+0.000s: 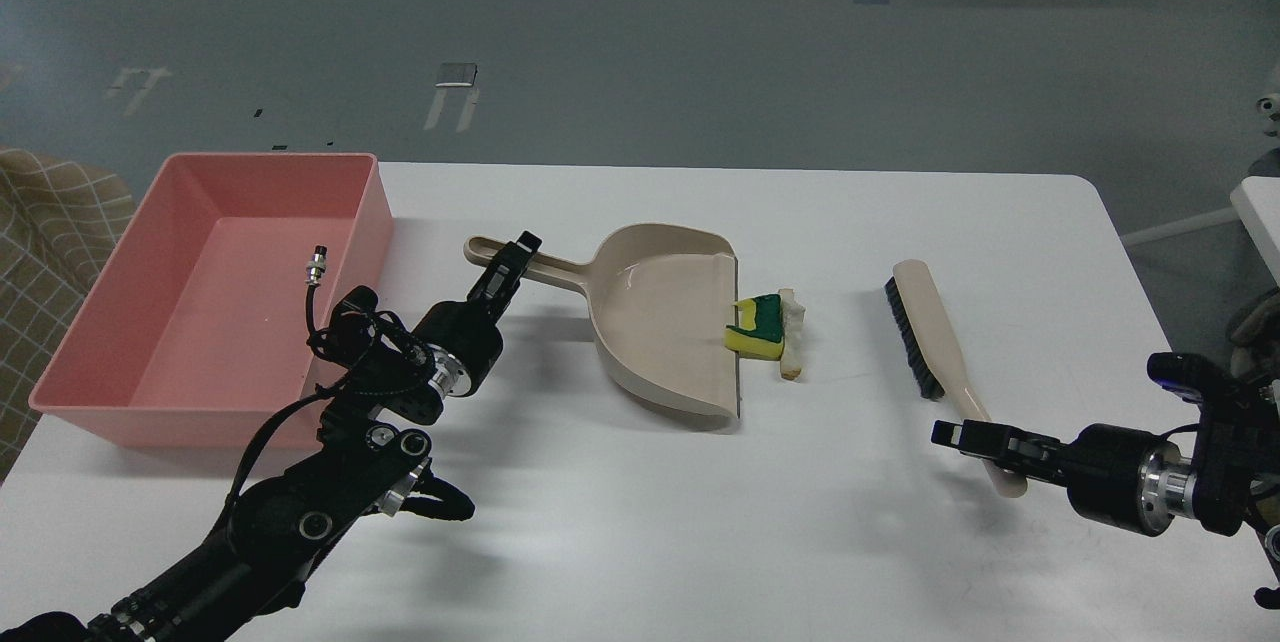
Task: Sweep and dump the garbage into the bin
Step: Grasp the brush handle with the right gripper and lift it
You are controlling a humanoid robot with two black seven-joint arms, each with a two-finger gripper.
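The garbage lies at the mouth of the beige dustpan (660, 317): a yellow sponge piece with a dark green top (758, 327) touches the lip, and a whitish bread-like strip (793, 334) lies just right of it. The salmon-pink bin (330, 262) stands at the table's left and holds none of the garbage. My left gripper (512, 264) is over the dustpan's long handle (560, 271); its dark fingers cannot be told apart. My right gripper (965, 437) crosses the near end of the beige hand brush (935, 332), which lies flat; its grip is unclear.
The white table (640, 542) has a rounded far right corner. A cable with a metal plug (318, 267) sticks up from my left wrist beside the bin's right wall. A beige checked seat (50, 222) stands left of the table.
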